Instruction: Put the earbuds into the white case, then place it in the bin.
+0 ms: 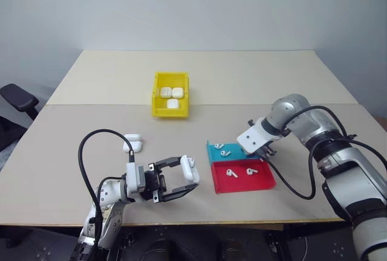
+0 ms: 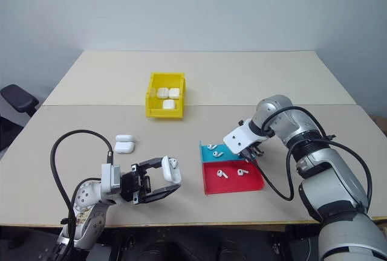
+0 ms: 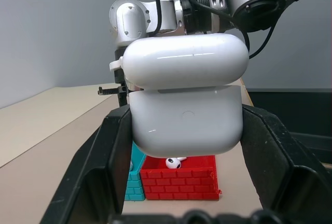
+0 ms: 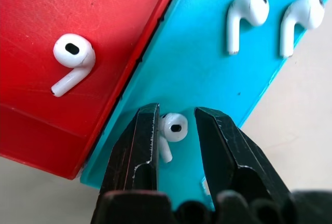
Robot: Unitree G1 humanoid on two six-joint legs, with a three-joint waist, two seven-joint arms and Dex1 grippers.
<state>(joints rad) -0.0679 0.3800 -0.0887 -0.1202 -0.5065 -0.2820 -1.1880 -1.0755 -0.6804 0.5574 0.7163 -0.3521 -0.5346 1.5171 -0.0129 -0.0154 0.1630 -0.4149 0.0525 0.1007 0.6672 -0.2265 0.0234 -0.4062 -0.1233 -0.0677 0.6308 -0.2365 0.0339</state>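
My left gripper [image 1: 187, 180] is shut on a white case [image 3: 187, 99] and holds it off the table near the front, lid swung open. Over the teal half of a small tray [image 1: 213, 155] my right gripper [image 4: 177, 111] points steeply down. Its fingers straddle one earbud [image 4: 175, 127] that leans on one finger, with a thin gap to the other. Two more earbuds [image 4: 248, 11] lie on the teal half, and another two lie on the red half [image 1: 242, 182]. The yellow bin [image 1: 169, 113] stands farther back at mid table with three white cases inside.
One spare white case lies on the table to the left, behind my left arm. A black chair [image 1: 18, 98] stands off the table's left side. Bare tabletop stretches between the bin and the tray.
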